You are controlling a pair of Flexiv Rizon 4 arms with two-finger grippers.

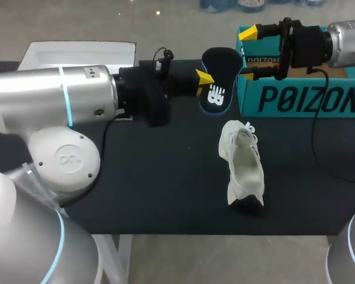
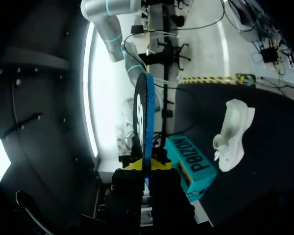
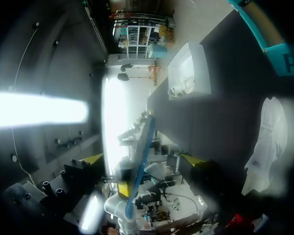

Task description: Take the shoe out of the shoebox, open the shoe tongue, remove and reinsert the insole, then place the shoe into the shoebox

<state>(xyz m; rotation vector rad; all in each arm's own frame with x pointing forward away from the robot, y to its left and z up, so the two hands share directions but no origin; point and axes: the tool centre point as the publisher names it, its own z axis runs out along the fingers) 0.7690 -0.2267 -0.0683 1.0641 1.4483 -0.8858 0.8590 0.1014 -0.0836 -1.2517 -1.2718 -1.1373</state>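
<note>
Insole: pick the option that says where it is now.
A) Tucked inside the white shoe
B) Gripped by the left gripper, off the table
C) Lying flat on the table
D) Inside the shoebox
B: the insole stands on edge between the yellow tips of the left gripper, while the shoe lies apart from it on the table.

Head view: fixed, high behind the robot, looking down across the whole black worktop (image 1: 165,195).
Left wrist view: wrist-mounted, very close, edge-on to the dark blue-edged insole (image 2: 146,122).
Right wrist view: wrist-mounted, facing that insole from the opposite side, farther off.
Shared by all three: the white knit shoe (image 1: 244,163).
</note>
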